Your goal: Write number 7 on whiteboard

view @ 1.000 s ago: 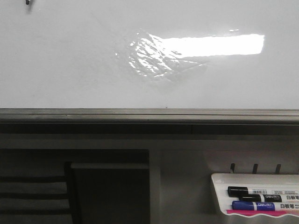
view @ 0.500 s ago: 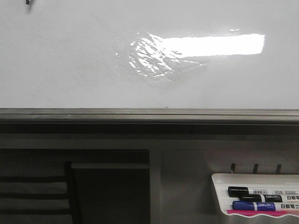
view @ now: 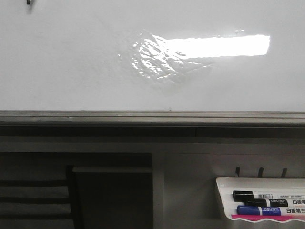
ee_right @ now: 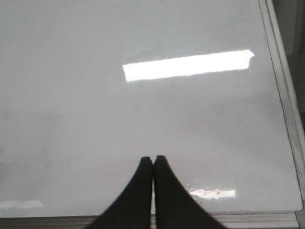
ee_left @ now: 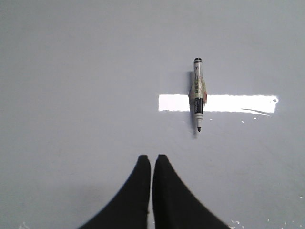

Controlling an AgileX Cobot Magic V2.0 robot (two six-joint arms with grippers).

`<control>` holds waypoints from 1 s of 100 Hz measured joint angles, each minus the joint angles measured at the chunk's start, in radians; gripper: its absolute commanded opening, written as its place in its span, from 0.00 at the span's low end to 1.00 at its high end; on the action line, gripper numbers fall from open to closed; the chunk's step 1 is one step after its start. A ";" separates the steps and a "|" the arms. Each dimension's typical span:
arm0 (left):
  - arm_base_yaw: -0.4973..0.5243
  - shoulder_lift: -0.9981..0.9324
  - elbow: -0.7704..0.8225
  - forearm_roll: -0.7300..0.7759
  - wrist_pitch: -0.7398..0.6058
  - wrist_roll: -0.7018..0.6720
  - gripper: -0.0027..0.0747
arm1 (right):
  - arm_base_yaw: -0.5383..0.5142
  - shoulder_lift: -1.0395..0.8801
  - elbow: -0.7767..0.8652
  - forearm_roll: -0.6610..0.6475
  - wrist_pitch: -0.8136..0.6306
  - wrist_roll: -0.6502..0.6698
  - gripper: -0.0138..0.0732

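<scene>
Hovering over the whiteboard (ee_left: 71, 71), the left gripper (ee_left: 151, 160) has its two black fingers pressed together and holds nothing. Ahead of those fingertips and a little off to one side, well apart from them, an uncapped marker (ee_left: 198, 95) lies flat on the glossy surface, its black tip pointing back toward the gripper and its barrel crossing a bright bar of glare. No number 7 shows anywhere on the board; the writing has not begun.

The marker looks light, stiff and smooth, so it will likely roll or skid on the slick board if nudged from one side. The best hold is probably across the middle of the barrel, by the label, leaving the tip free and the jaws squarely either side before they close.

Further right, the right gripper (ee_right: 153, 161) is likewise closed and empty above bare whiteboard (ee_right: 71, 119), with the grey edge rail (ee_right: 281, 81) off to its side. In the front view a tray (view: 224, 200) below the board holds three capped markers (view: 259, 195).
</scene>
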 measured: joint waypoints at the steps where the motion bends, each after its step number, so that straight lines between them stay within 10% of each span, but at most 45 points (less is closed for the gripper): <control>1: 0.000 0.006 -0.006 0.000 0.010 0.000 0.01 | 0.000 0.012 -0.006 0.000 0.005 0.000 0.08; 44: 0.002 0.334 -0.232 0.007 0.194 0.000 0.01 | 0.000 0.418 -0.343 -0.002 0.232 -0.061 0.08; 100: 0.002 0.350 -0.236 0.011 0.198 0.000 0.01 | 0.000 0.506 -0.372 -0.002 0.231 -0.063 0.08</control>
